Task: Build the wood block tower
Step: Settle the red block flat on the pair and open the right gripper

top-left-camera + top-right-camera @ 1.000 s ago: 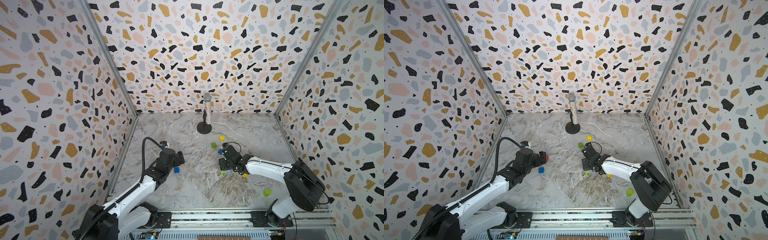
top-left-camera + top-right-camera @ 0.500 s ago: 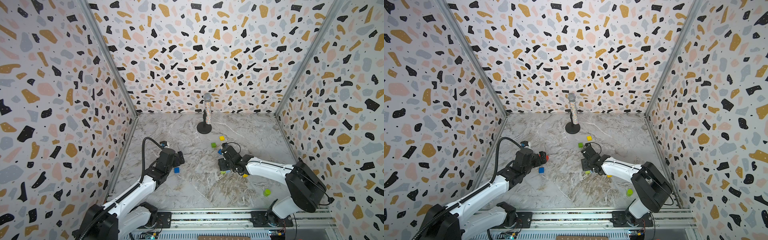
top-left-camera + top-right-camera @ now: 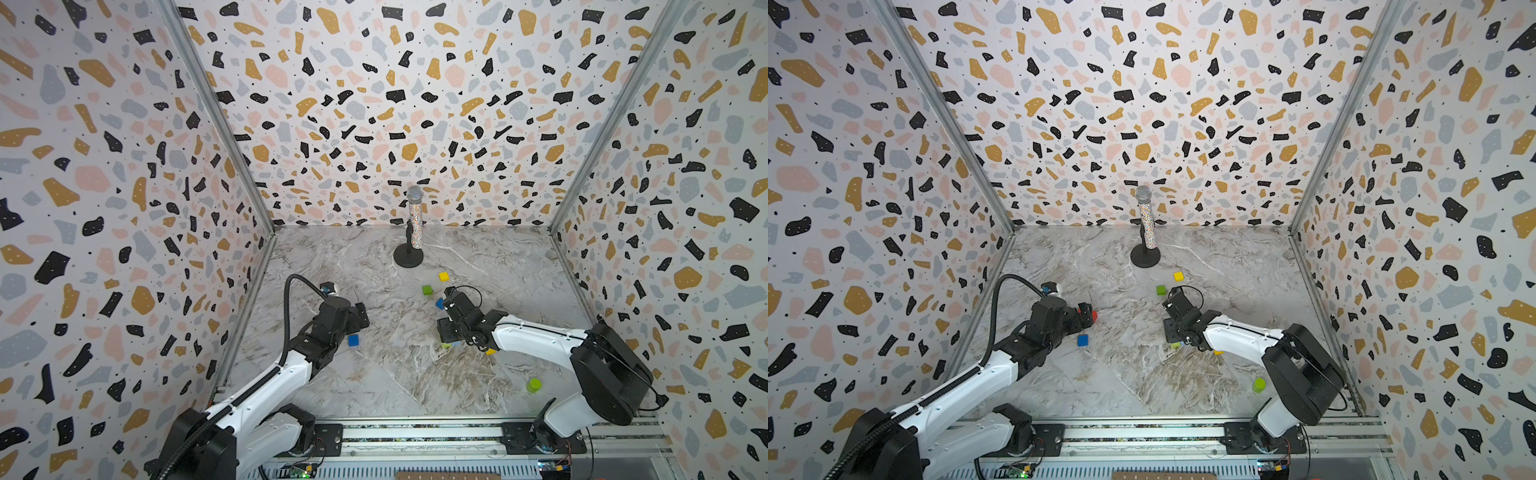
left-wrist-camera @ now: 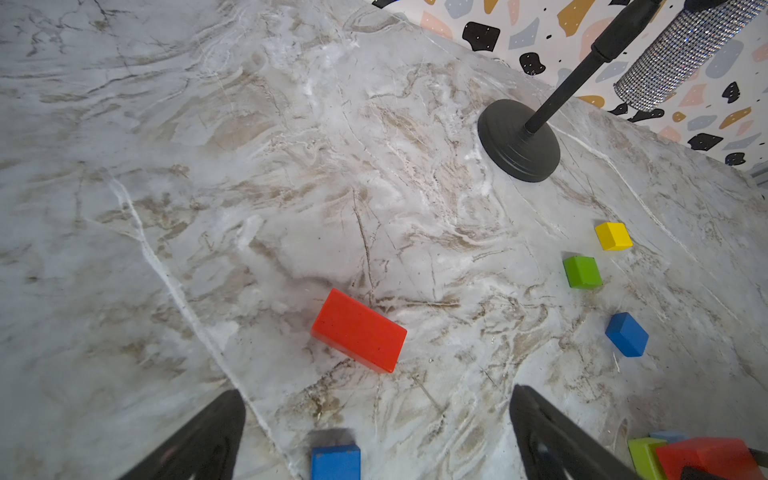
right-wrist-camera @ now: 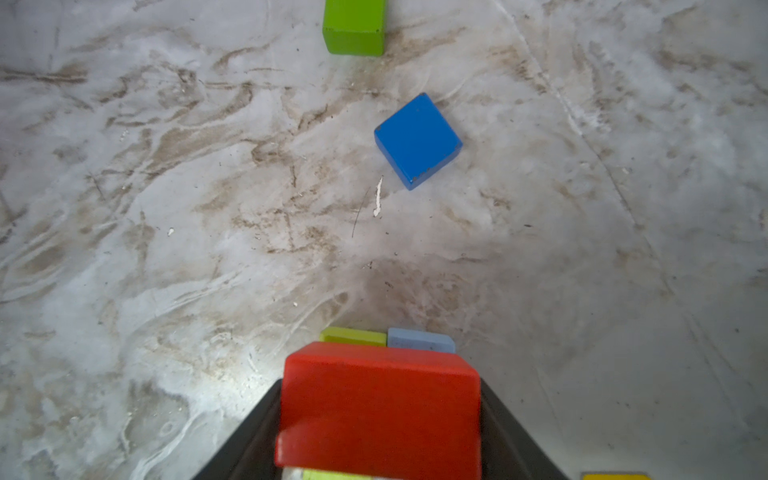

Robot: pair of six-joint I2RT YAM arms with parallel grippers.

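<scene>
Right gripper (image 5: 379, 392): jaws part-open and clamped on the two short ends of a red brick (image 5: 380, 409), held a little right of the table's centre. Under the brick, showing past its edge, sit a lime block (image 5: 353, 336) and a light blue block (image 5: 419, 340), side by side and touching on the table (image 3: 395, 374). Cannot tell whether the brick rests on them or hangs just above. This is the only stacking in view. All other blocks lie singly.

Left gripper (image 4: 374, 395): jaws spread fully, nothing between them, hovering low over the table left of centre. A dark blue cube (image 3: 353, 340) lies just beside it on the near side, apart from both fingers. A second red brick (image 4: 359, 330) lies flat just ahead of the jaws, to their right, skewed to them.

Loose blocks on the far side of the right gripper, running away toward the far centre:
- blue cube (image 3: 439, 303), closest to the gripper
- green cube (image 3: 427, 289)
- yellow cube (image 3: 443, 276)

Each is apart from the next. A small yellow block (image 3: 491, 351) lies beside the right arm on its near side, partly hidden.

Other items: a lime-green cylinder (image 3: 533, 385) stands at near right, close to the right arm's base. A glittery microphone (image 3: 415, 220) on a black stand is at far centre by the back wall.
</scene>
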